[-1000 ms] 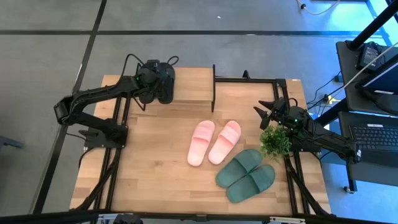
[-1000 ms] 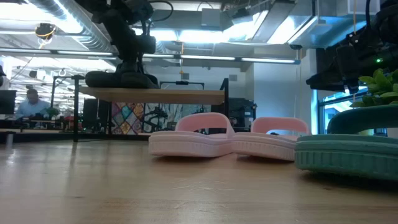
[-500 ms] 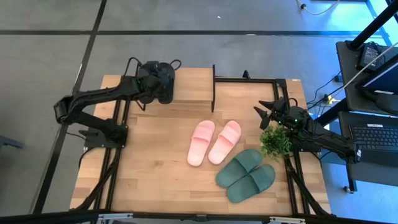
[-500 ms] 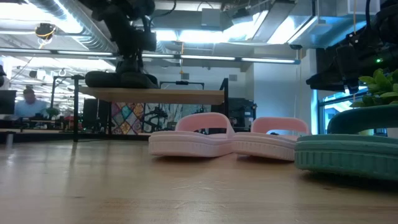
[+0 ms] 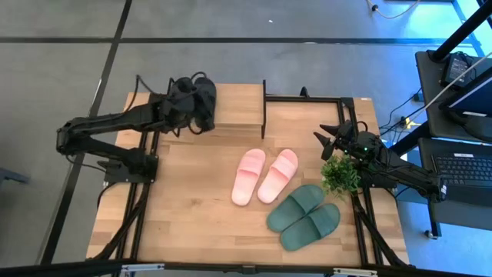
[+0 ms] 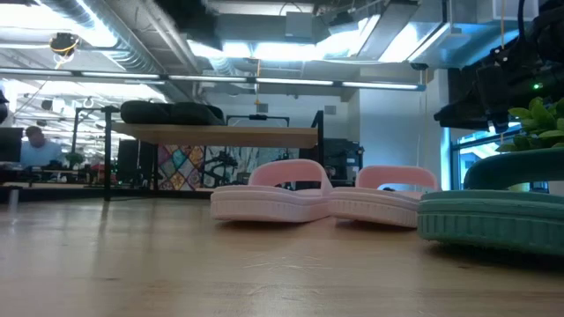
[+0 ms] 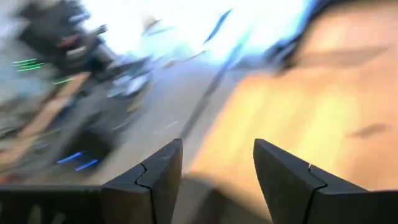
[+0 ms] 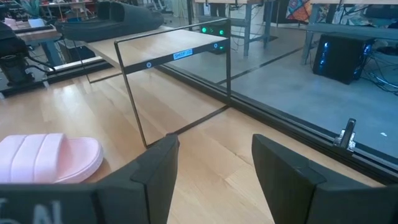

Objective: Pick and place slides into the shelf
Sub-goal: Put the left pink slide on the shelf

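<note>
Left gripper [image 5: 174, 108], fingers wide and empty, hangs beside the black slides [image 5: 204, 104] on the shelf [image 5: 240, 108] top's left end; a careless swing could knock them off. Right gripper [image 5: 329, 138] waits open near the plant [image 5: 340, 175].

A small green potted plant [image 5: 339, 176] stands on the wooden tabletop [image 5: 192, 223] at about three o'clock, near the right edge; its leaves [image 6: 539, 119] show at the right side of the low view. Off the table, at three o'clock, a dark desk carries a laptop [image 5: 464, 171]. Grey floor with dark lines [image 5: 69, 46] lies around twelve o'clock. In the room beyond, a person [image 6: 35, 145] sits at nine o'clock in the low view, and a colourful patterned panel [image 6: 181, 167] shows behind.
</note>
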{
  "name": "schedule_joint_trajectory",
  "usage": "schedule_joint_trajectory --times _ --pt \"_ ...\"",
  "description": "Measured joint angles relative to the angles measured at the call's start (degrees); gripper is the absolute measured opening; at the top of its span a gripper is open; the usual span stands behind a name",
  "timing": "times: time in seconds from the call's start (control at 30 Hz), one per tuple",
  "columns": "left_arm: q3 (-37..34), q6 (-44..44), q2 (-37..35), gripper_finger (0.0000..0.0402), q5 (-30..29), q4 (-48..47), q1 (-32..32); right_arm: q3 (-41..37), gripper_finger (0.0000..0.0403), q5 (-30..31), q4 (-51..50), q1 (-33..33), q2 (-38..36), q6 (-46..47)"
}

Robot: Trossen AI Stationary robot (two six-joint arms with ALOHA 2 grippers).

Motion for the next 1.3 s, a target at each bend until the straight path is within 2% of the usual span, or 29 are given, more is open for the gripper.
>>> schedule_joint_trajectory --times 0.1,0.33,0.43,0.6,0.7,0.87,0.97,1.17,1.3 --pt "1.7 -5.4 -0.6 0.019 8.2 0.4 -3.0 0.0 0.0206 0.0 0.0 0.0 0.0 -1.2" --pt "2.6 -17.9 -0.5 0.019 19.5 0.6 -9.0 0.0 0.0206 0.0 0.0 0.0 0.0 -4.9" --pt "2.6 -19.4 -0.5 0.019 25.6 1.1 -11.1 0.0 0.0206 0.0 0.0 0.0 0.0 -6.0" --pt "2.7 -17.0 2.4 0.019 26.7 1.9 -17.2 0.0 0.0206 0.0 0.0 0.0 0.0 -6.1" --pt "2.7 -9.8 7.3 0.019 25.0 1.7 -20.8 0.0 0.0206 0.0 0.0 0.0 0.0 -6.1" --pt "2.6 -1.2 15.6 0.019 14.3 1.6 -25.0 0.0 0.0206 0.0 0.0 0.0 0.0 -6.1" --pt "2.6 -2.3 20.1 0.019 8.9 1.6 -26.7 0.0 0.0206 0.0 0.0 0.0 0.0 -6.1" --pt "2.6 -3.5 28.6 0.019 5.8 2.0 -29.4 0.0 0.0206 0.0 0.0 0.0 0.0 -6.0" --pt "2.6 -6.8 34.3 0.019 -0.4 5.3 -30.2 0.0 0.0206 0.0 0.0 0.0 0.0 -6.0"
